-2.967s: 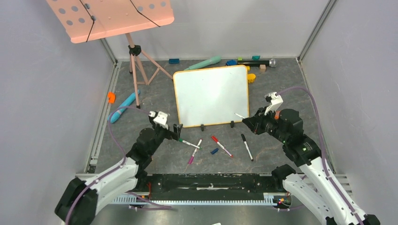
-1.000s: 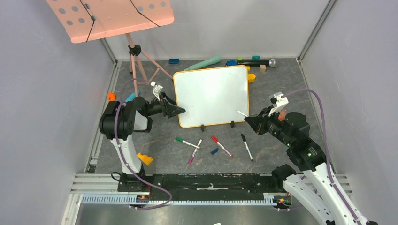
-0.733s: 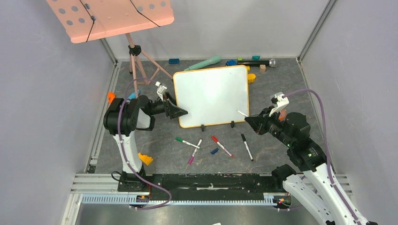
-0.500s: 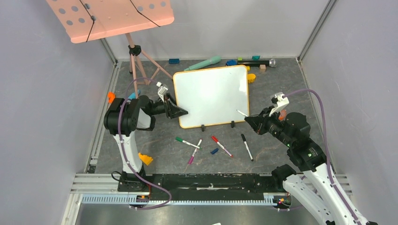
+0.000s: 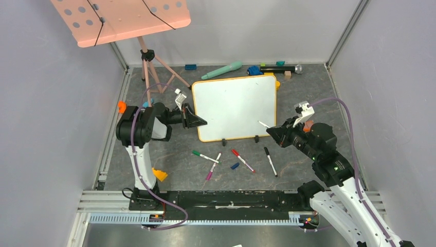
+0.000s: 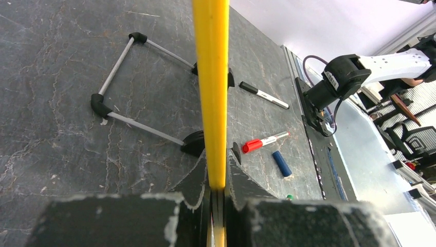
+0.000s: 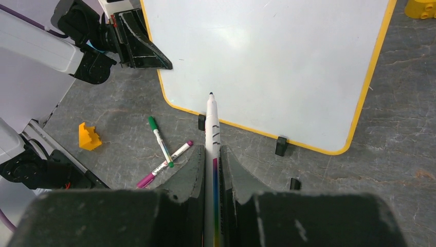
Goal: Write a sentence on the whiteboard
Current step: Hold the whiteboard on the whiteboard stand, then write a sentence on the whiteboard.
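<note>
Pinching the whiteboard [image 5: 236, 105] by its left edge, my left claw [image 6: 216, 165] is clamped on the yellow frame, while my right claw [image 7: 211, 154] is shut around a marker [image 7: 211, 121], bare tip aimed at the board. The board stands tilted on its black feet [image 5: 224, 140] mid-table, blank. To write well, I judge I should brace firmly with the left, start high on the left side, and press lightly so nothing slides
</note>
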You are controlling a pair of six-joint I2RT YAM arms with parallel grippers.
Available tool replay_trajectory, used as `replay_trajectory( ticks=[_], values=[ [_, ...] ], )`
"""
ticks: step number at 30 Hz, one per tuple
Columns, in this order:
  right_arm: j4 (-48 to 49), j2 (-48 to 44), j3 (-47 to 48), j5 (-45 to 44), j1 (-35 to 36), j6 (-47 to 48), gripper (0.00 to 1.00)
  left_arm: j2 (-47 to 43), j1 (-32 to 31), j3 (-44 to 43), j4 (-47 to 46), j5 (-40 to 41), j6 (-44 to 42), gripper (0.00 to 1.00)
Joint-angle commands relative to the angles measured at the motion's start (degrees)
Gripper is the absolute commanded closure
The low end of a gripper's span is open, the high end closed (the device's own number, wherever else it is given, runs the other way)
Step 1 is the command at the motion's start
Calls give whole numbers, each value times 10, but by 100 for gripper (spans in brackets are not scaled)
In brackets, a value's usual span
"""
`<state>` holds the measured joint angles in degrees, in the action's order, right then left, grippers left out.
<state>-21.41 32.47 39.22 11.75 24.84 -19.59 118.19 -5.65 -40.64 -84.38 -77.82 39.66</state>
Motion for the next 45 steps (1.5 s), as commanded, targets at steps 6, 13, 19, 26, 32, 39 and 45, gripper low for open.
replay_trajectory(
  ticks=[6, 13, 19, 26, 32, 39, 45],
  values=[
    [27, 7, 6, 3, -1, 5, 100, 48, -17, -52, -48, -53, 24, 98],
    [38, 4, -10, 4, -1, -3, 100, 47, -17, -50, -48, -47, 33, 98],
    [54, -3, -28, -3, -2, -16, 100, 21, -14, -16, -49, -10, 8, 98],
    [76, -12, -45, -6, -1, -30, 100, 21, -5, -13, -48, -1, 7, 98],
    [72, -51, -57, -32, -1, -4, 100, 18, -1, -7, -48, 12, 12, 98],
    [43, -47, -57, -30, -1, 14, 100, 8, 2, 4, -48, 17, -5, 98],
    [50, -58, -71, -24, -2, 14, 100, 3, 3, 12, -48, 17, -14, 98]
  ],
)
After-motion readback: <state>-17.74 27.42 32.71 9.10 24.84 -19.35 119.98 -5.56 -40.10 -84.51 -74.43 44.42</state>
